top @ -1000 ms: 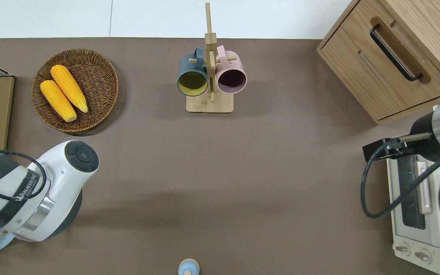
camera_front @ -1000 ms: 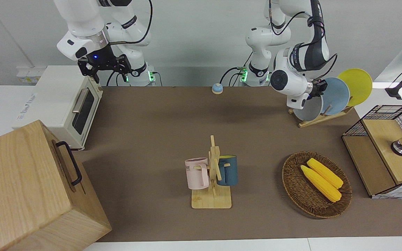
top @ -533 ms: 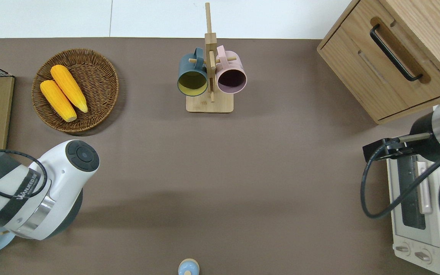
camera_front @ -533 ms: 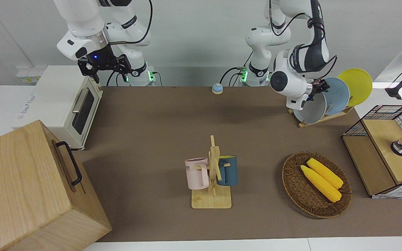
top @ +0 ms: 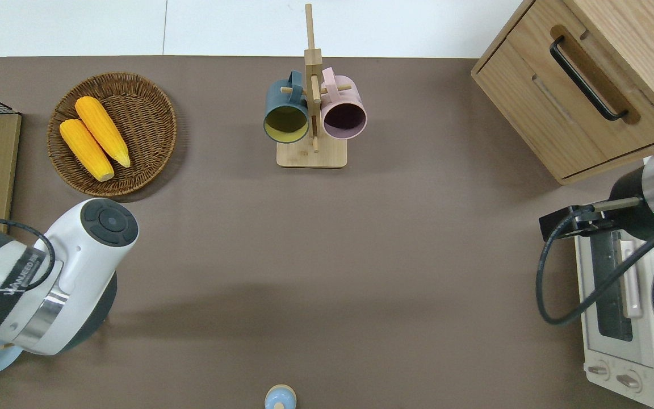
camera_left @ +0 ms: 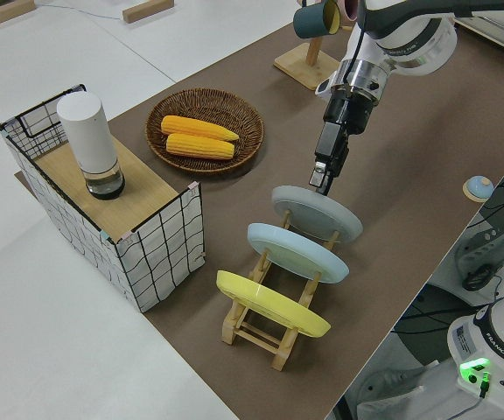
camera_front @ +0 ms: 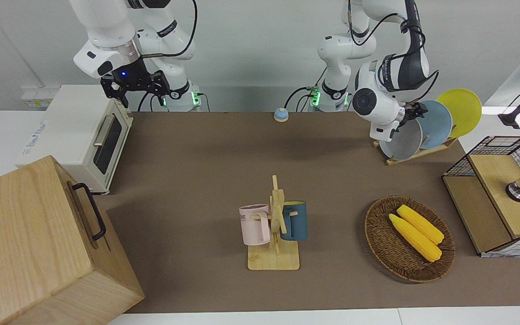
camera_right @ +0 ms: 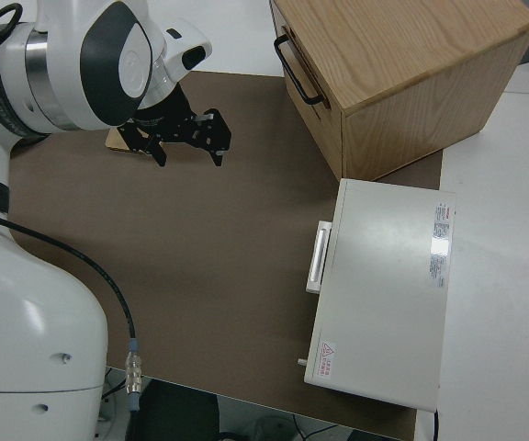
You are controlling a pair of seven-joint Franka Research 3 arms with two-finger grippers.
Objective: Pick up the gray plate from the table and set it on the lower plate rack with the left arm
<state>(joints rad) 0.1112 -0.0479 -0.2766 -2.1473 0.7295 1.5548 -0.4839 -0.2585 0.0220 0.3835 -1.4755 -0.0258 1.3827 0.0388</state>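
The gray plate (camera_front: 402, 142) stands tilted on edge in the lower plate rack (camera_front: 415, 153), in the slot at its low end, on the table (camera_front: 206, 171) at the left arm's end. In the left side view the plate (camera_left: 318, 214) leans on the rack's pegs (camera_left: 261, 328). My left gripper (camera_front: 413, 112) points down at the plate's upper rim (camera_left: 321, 181), touching or just above it. My right gripper (camera_front: 136, 88) is open and empty (camera_right: 186, 138), parked.
A light blue plate (camera_front: 436, 124) and a yellow plate (camera_front: 461, 110) fill the rack's higher slots. A wicker basket (camera_front: 379, 243) of corn, a wire-sided box (camera_front: 499, 194), a mug stand (camera_front: 274, 234), a toaster oven (camera_front: 84, 135), a wooden cabinet (camera_front: 39, 243) and a small bell (camera_front: 280, 114) stand around.
The gray plate has shifted toward the light blue plate and settled in the rack. The left arm's wrist has risen slightly. The right arm has not moved.
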